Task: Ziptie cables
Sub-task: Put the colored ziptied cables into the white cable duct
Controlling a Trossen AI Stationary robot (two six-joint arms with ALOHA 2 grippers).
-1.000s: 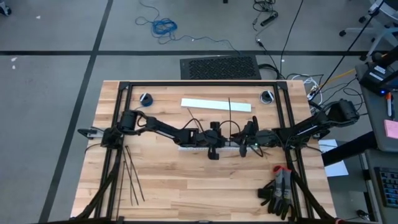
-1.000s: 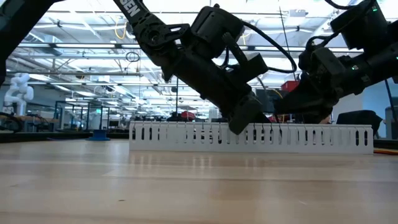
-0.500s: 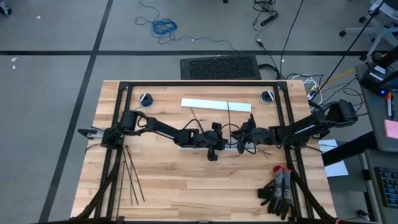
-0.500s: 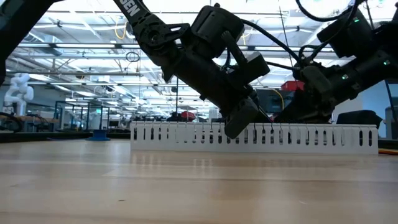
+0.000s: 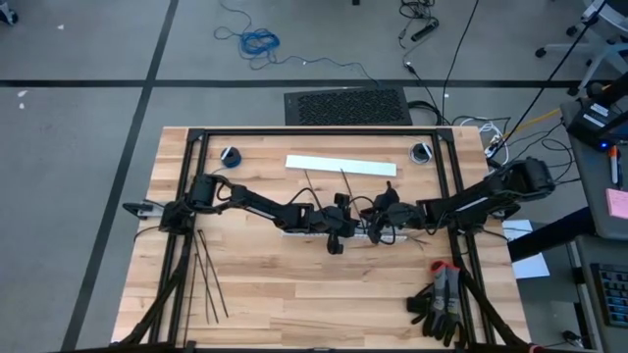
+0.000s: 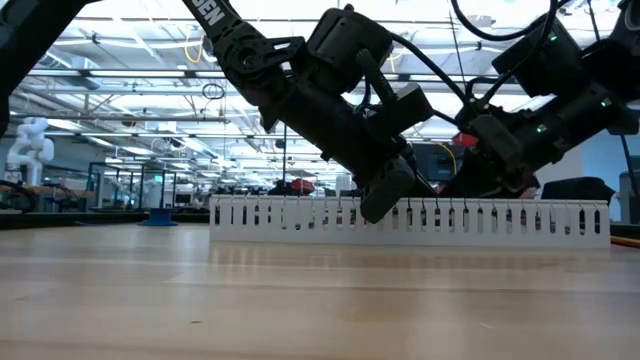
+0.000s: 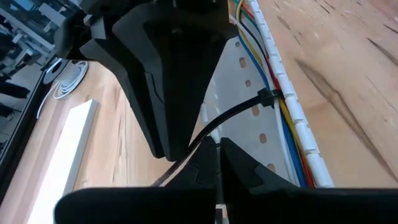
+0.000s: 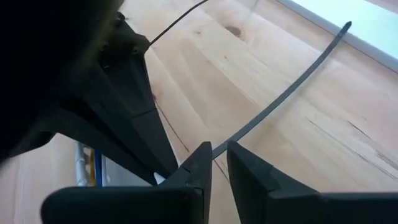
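- Slotted duct (image 6: 410,220) lies across mid-table (image 5: 294,294); the cables (image 7: 283,118) run inside it.
- Left gripper (image 5: 334,227) and right gripper (image 5: 381,226) meet over the duct, left beside right.
- Flat strip (image 5: 340,165) lies behind the duct.
- Spare zipties (image 5: 206,279) lie at the table's front left.
- Gloves (image 5: 440,302) lie at its front right.

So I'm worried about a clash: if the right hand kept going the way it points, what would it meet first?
Most likely the left hand, facing it close across the white slotted plastic duct, though depth is unclear.
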